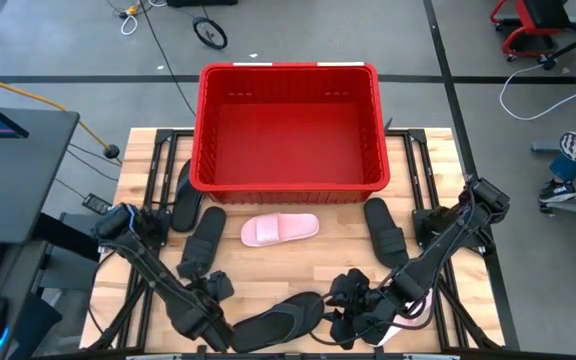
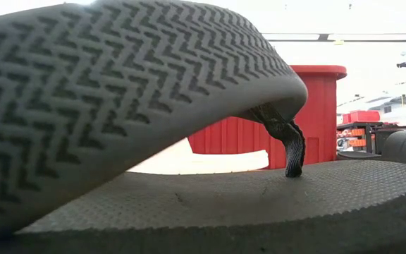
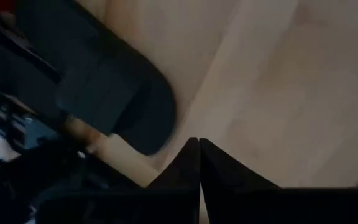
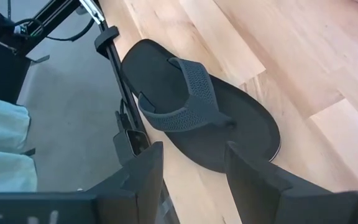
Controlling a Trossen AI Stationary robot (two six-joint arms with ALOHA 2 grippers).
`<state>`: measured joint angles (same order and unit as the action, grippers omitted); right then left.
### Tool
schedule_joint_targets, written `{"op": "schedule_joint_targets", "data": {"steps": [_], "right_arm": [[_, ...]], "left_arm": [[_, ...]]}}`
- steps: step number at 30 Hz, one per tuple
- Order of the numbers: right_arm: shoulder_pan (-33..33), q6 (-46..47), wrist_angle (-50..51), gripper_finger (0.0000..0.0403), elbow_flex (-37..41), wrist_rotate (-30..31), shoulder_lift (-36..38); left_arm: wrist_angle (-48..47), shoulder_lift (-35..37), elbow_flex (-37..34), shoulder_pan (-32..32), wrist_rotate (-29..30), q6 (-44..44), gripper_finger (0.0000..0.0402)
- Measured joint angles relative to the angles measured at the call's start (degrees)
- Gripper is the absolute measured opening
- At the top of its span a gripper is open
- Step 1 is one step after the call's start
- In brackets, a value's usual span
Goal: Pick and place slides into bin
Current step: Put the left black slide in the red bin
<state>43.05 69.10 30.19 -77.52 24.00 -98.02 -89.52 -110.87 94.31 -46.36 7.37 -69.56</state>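
The red bin [image 1: 290,185] stands at the table's far middle. In front of it a pink slide [image 1: 280,229] lies flat on the wood, with black slides to its left [image 1: 203,243] [image 1: 186,195] and right [image 1: 383,228]. A black thong flip-flop [image 1: 278,320] [image 4: 197,112] lies sole down at the near edge. My left gripper [image 1: 218,286] [image 3: 199,163] is shut on nothing, pointing steeply down above bare wood beside a black slide [image 3: 117,93]. My right gripper [image 1: 342,306] [image 4: 194,177] hangs open just right of the flip-flop, clear of it.
In the low view the flip-flop's strap [image 2: 118,99] and toe post [image 2: 287,144] fill the picture, with the bin [image 2: 316,113] behind. Something pale pink [image 1: 406,322] shows under my right arm. The table's black frame rail [image 4: 114,62] runs along the near edge.
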Motion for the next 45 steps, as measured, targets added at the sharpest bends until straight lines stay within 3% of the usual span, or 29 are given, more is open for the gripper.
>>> {"op": "schedule_joint_targets", "data": {"steps": [6,14,20,25,32,36,41,45], "right_arm": [[0.29,0.11,-0.02,0.0175,0.00,0.01,0.00],[1.88,0.29,-0.04,0.0175,0.00,0.01,0.00],[2.29,1.71,-0.04,0.0175,0.00,-0.05,0.00],[2.23,2.54,-0.04,0.0175,0.00,-0.01,0.00],[2.10,2.77,-0.04,0.0175,0.00,1.66,0.00],[2.10,2.78,-0.04,0.0175,0.00,3.25,0.00],[2.10,2.75,-0.03,0.0175,0.00,6.44,0.00],[2.09,3.17,-0.04,0.0175,0.00,8.68,0.00]], "left_arm": [[-0.16,-0.06,-6.60,-0.62,-6.86,2.27,0.0098],[5.58,-0.11,-18.75,-0.01,-7.29,0.94,0.0259],[16.38,-0.13,-25.15,0.98,-7.25,4.20,0.0295],[16.83,-0.04,-29.38,1.79,-7.45,2.73,0.0283],[19.17,0.09,-30.72,2.47,-7.48,2.77,0.0235],[19.74,0.00,-30.74,2.65,-7.06,2.96,0.0169],[19.96,-0.11,-30.46,2.78,-6.05,3.15,0.0039],[19.09,-0.37,-26.96,2.83,-6.74,2.67,0.0027]]}}
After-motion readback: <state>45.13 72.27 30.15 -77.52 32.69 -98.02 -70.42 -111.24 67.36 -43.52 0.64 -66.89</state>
